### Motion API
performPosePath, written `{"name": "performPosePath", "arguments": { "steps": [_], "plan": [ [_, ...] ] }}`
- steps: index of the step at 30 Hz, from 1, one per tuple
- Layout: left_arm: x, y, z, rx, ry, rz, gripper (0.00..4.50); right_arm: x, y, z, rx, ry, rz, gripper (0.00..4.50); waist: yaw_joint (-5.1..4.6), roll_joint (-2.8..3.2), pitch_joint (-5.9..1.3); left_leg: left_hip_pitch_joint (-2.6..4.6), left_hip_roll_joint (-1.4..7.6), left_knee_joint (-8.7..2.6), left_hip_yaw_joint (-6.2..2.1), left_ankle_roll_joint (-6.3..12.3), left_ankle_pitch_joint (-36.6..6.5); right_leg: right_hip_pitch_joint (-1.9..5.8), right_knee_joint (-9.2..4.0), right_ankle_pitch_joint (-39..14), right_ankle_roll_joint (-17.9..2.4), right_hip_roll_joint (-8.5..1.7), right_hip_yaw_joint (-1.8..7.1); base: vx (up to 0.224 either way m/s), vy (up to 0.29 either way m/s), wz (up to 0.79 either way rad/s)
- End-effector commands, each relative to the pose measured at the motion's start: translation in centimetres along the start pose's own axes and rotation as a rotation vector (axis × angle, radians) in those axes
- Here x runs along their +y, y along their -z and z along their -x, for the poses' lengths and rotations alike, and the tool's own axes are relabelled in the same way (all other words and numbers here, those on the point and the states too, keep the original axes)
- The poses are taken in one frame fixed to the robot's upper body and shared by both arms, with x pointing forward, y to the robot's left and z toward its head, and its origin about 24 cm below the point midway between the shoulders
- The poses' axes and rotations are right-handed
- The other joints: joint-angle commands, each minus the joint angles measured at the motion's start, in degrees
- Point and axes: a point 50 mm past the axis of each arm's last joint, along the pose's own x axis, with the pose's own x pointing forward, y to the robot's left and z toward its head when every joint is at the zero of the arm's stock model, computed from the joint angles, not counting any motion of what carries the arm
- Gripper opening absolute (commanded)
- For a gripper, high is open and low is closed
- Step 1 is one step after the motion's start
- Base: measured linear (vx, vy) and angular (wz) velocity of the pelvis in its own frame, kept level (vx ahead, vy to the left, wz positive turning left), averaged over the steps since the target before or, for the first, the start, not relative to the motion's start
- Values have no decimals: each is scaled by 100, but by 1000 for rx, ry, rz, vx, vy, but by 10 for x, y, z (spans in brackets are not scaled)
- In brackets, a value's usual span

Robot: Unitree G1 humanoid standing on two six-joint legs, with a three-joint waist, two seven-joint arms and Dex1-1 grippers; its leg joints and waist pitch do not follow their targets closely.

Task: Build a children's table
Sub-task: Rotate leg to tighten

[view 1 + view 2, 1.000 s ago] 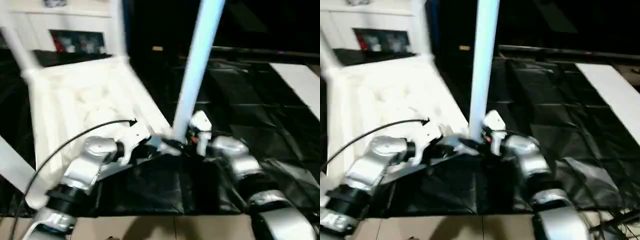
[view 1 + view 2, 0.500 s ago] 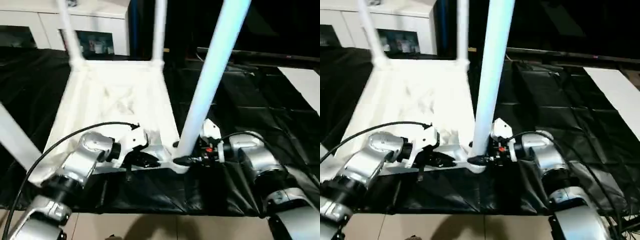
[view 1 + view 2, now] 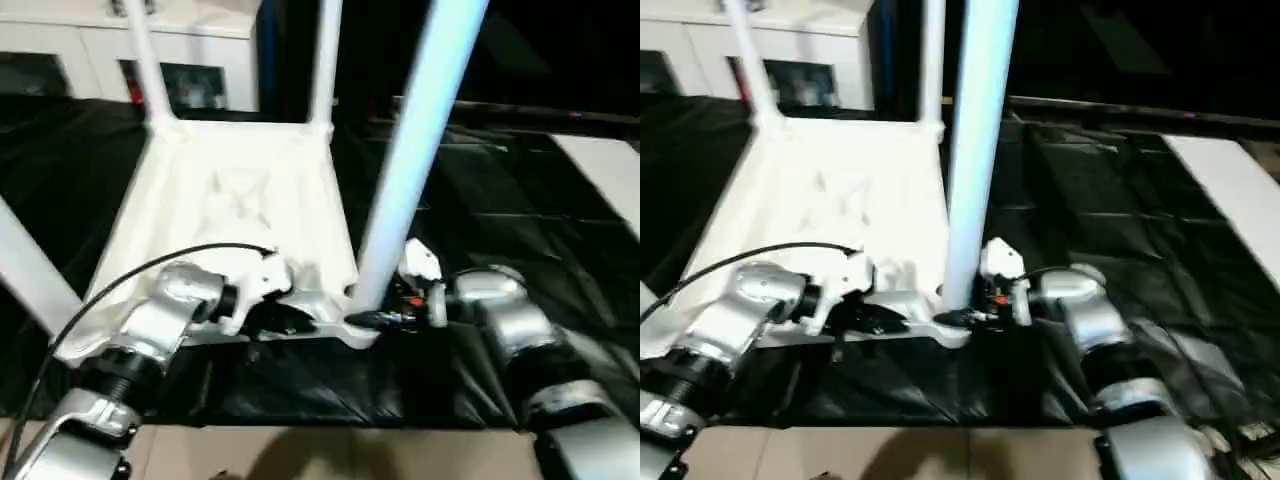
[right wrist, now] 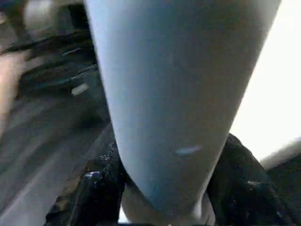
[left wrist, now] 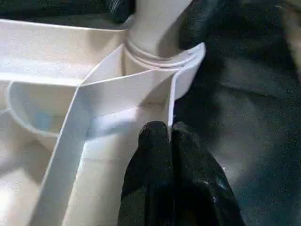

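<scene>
Black right pincer clamps leg base (left pincer pinches rib).

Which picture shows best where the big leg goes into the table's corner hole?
The left wrist view: the leg sits in the round corner socket, close up, by the left tool. The eye views show that joint small; the right wrist view shows the leg's side.
</scene>
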Motion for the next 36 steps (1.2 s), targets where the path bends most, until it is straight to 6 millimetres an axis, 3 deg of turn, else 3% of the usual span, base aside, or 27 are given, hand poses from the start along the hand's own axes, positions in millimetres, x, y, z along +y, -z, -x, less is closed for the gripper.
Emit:
{"name": "performPosePath", "arguments": {
  "steps": [1, 3, 4, 8, 15, 17, 22, 27, 30, 34, 36],
  "plan": [
    [1, -10, -11, -58, -122, 34, 0, 17, 28, -24, 100, 33, -104, 197, -40, 2, -162, -39, -96, -412, 46, -86, -1977, 211, -570, -2736, -665, -258, 121, 0, 0, 0],
    [-1, -11, -14, -64, -137, 43, 0, 17, 27, -29, 93, 74, -117, 196, -63, -2, -165, -42, -97, -418, 18, -89, -2106, 214, -603, -3102, -508, -276, 108, 0, 0, 0],
    [-5, -15, -23, -77, -170, 65, 0, 19, 25, -44, 75, 162, -146, 195, -82, -7, -164, -20, -109, -414, 8, -64, -2210, 185, -647, -3308, -414, -272, 99, 0, 0, 0],
    [-14, -25, -42, -103, -209, 97, 0, 26, 17, -71, 60, 275, -173, 194, -201, -19, -148, 12, -131, -417, -30, -89, -2528, 130, -711, -3602, -298, -254, 62, 0, 0, 0],
    [-25, -32, -53, -111, -203, 102, 0, 33, 5, -91, 13, 318, -158, 194, -259, 1, -163, 13, -123, -439, -33, -4, -2685, 102, -705, -3135, -404, -230, 70, 0, 0, 0],
    [-24, -32, -50, -102, -216, 100, 0, 31, 4, -89, -22, 315, -197, 249, -269, 5, -153, 20, -129, -439, -19, 36, -2744, 81, -705, -3008, -458, -211, 91, 0, 0, 0],
    [-24, -28, -44, -88, -193, 78, 0, 26, 4, -80, -13, 283, -134, 291, -251, 18, -172, 1, -117, -441, 1, 67, -2566, 104, -665, -2621, -597, -216, 123, 0, 0, 0],
    [-22, -24, -32, -87, -123, 45, 0, 20, 4, -61, -13, 145, -53, 291, -193, 18, -213, -39, -96, -407, 62, 207, -2011, 163, -566, -1720, -936, -199, 152, 0, 0, 0],
    [-19, -21, -25, -87, -82, 29, 0, 20, 5, -49, 3, 23, -10, 291, -152, 13, -227, -58, -96, -383, 83, 271, -1795, 206, -537, -1495, -1045, -201, 145, 0, 0, 0],
    [-14, -16, -11, -89, 13, -10, 0, 18, 6, -22, 44, -191, 19, 291, -69, 18, -268, -66, -94, -323, 127, 480, -1028, 250, -404, -418, -1323, -179, 145, 0, 0, 0],
    [-13, -15, -8, -81, 30, -18, 0, 18, 6, -17, 56, -236, 19, 291, -29, 26, -271, -56, -95, -311, 137, 543, -902, 259, -375, -189, -1407, -175, 138, 0, 0, 0]
  ]
}}
